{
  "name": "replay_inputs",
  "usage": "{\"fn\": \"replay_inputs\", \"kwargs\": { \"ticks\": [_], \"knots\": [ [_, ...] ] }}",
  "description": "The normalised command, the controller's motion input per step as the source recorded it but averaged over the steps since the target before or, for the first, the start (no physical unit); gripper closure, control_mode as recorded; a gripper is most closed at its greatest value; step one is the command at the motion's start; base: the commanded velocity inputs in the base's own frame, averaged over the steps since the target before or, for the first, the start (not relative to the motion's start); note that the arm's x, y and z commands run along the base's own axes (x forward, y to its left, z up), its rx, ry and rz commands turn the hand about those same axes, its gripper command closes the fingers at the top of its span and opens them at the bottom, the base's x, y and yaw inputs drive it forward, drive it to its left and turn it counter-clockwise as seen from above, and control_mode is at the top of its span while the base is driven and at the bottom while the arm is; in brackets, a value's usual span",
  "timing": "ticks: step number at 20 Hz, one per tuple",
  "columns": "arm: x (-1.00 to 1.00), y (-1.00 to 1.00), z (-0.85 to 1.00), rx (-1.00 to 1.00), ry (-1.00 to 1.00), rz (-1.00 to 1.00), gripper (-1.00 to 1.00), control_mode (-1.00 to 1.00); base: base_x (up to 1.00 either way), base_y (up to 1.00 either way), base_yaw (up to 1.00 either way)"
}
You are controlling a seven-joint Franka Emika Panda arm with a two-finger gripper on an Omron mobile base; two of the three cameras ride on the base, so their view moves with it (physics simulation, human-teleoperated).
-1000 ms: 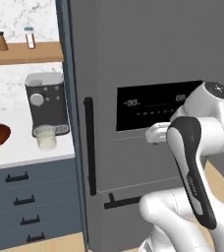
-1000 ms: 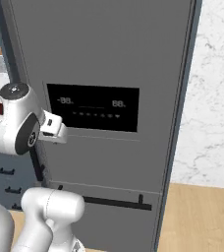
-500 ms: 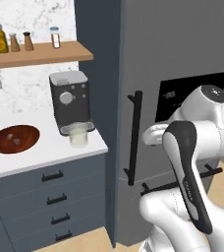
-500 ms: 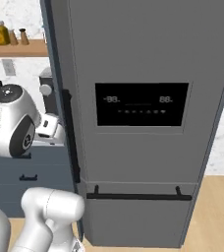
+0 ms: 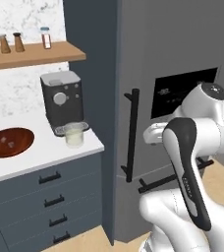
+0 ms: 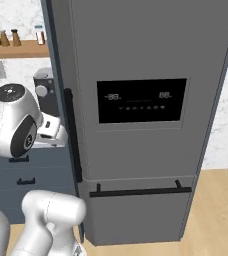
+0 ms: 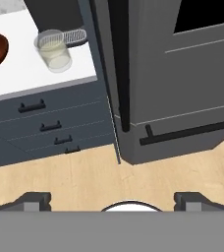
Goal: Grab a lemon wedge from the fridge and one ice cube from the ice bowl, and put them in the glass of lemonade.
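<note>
Lemon wedge: I think it is inside the tall dark grey fridge (image 6: pixel 151 65), because the door is shut and I cannot see it.
Fridge door: It is closed, so the long black bar handle (image 5: pixel 130 133) at its left edge is the thing I must pull first.
My gripper: My gripper (image 7: pixel 113 201) has its two dark finger tips spread wide apart with nothing between them. I keep them wide so they can fit around the handle.
My hand: It looks down at the pale wood floor (image 7: pixel 84 182) near the foot of the fridge, so I am not at the handle yet.
Glass of lemonade: The short clear glass with pale yellow drink (image 5: pixel 74 135) stands on the white counter top (image 5: pixel 40 157), just in front of the black-and-grey coffee machine (image 5: pixel 61 101). It waits there for the lemon and ice.
Ice bowl: The wide round reddish-brown wooden bowl (image 5: pixel 8 141) sits on the same counter, left of the glass and apart from it.
Around them: Dark blue drawers (image 5: pixel 52 197) are under the counter, and a wooden shelf (image 5: pixel 35 54) holds small jars above it.
</note>
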Motion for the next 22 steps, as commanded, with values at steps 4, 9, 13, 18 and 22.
{"fn": "replay_inputs", "kwargs": {
  "ticks": [4, 9, 13, 18, 22],
  "knots": [
    [0.00, 0.00, 0.00, 0.00, 0.00, 0.00, -1.00, 1.00, -0.37, 0.31, -0.12],
    [0.00, 0.00, 0.00, 0.00, 0.00, 0.00, -1.00, 1.00, -0.02, 0.64, -0.29],
    [0.00, 0.00, 0.00, 0.00, 0.00, 0.00, -1.00, 1.00, 0.00, 0.43, -0.31],
    [0.00, 0.00, 0.00, 0.00, 0.00, 0.00, -1.00, 1.00, -0.03, 0.05, -0.22],
    [0.00, 0.00, 0.00, 0.00, 0.00, 0.00, -1.00, 1.00, -0.26, 0.00, -0.11]
  ]
}}
